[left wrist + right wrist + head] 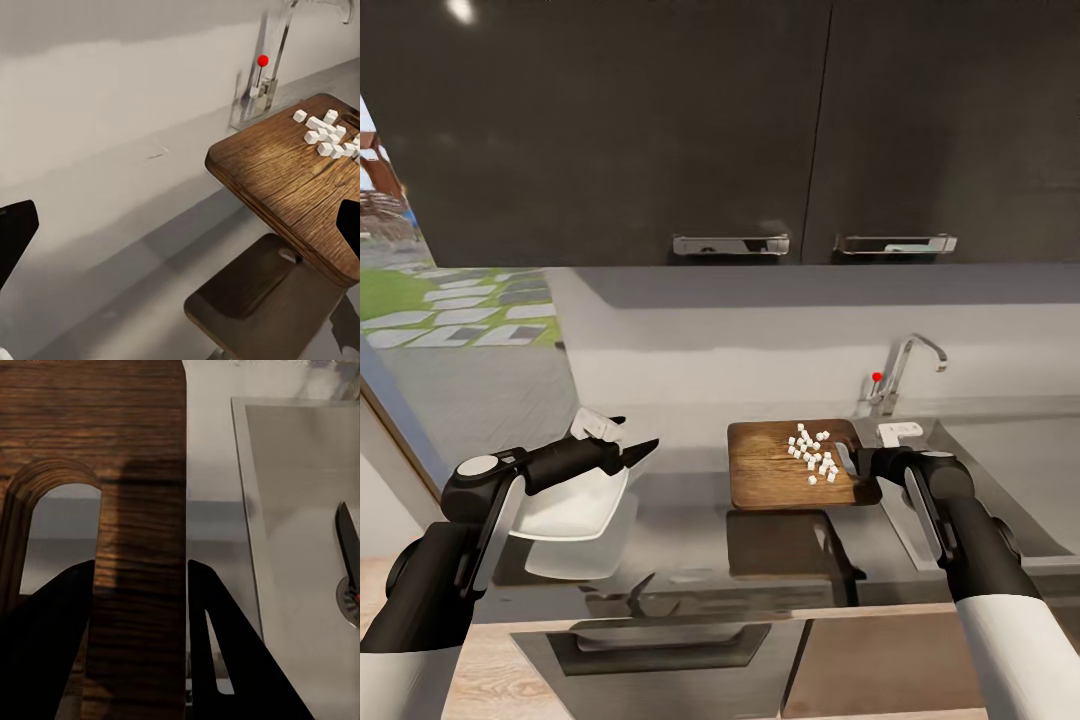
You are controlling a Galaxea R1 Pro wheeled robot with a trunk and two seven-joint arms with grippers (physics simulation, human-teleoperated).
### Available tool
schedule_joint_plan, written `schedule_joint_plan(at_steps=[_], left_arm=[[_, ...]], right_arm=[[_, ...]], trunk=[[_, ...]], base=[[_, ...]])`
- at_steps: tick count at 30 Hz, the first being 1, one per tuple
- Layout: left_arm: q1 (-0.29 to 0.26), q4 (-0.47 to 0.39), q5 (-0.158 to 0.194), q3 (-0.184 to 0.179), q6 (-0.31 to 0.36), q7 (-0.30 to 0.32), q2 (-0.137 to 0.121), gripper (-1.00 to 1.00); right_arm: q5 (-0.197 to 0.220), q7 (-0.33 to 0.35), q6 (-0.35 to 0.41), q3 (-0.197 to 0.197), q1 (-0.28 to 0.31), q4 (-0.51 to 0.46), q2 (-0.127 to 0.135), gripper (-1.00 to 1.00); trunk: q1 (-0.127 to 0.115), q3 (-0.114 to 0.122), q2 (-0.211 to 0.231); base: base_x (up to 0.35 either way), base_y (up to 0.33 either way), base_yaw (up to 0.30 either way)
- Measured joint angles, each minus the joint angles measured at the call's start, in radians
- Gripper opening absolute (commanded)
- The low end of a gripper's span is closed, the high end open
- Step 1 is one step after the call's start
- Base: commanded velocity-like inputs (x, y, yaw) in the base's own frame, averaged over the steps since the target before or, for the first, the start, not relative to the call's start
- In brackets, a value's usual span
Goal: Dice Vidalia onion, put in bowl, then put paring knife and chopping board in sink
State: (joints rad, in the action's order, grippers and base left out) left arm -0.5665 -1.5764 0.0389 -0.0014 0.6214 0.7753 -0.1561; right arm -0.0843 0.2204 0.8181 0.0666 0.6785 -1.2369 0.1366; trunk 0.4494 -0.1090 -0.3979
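Observation:
The dark wooden chopping board [775, 470] hangs a little above the countertop [680, 515], level, with white diced onion [812, 456] scattered on its far right part. My right gripper [860, 463] is shut on the board's slot-handle end [139, 510]. The white bowl [575, 500] sits tilted at the left, under my left gripper [638, 436], whose fingers stand wide apart with nothing between them. The left wrist view looks past that gripper [187, 214] at the board [285, 180] and dice [326, 135]. The paring knife's dark blade [346, 540] lies in the sink [300, 472] by the drain.
The sink [1000, 470] opens right of the board, and the chrome tap with a red dot [905, 375] stands behind it. Dark upper cabinets [760, 130] hang overhead. A window with a garden view is at the far left. The glossy counter mirrors the board and the bowl.

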Motion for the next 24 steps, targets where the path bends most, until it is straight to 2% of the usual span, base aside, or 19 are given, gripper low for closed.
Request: schedule_joint_plan(at_steps=[24], left_arm=[[0.0, 0.0, 0.0, 0.0, 0.0, 0.0, 0.0, 1.0]], right_arm=[[0.0, 0.0, 0.0, 0.001, 0.0, 0.0, 0.0, -1.0]], trunk=[[0.0, 0.0, 0.0]], base=[[0.0, 0.0, 0.0]])
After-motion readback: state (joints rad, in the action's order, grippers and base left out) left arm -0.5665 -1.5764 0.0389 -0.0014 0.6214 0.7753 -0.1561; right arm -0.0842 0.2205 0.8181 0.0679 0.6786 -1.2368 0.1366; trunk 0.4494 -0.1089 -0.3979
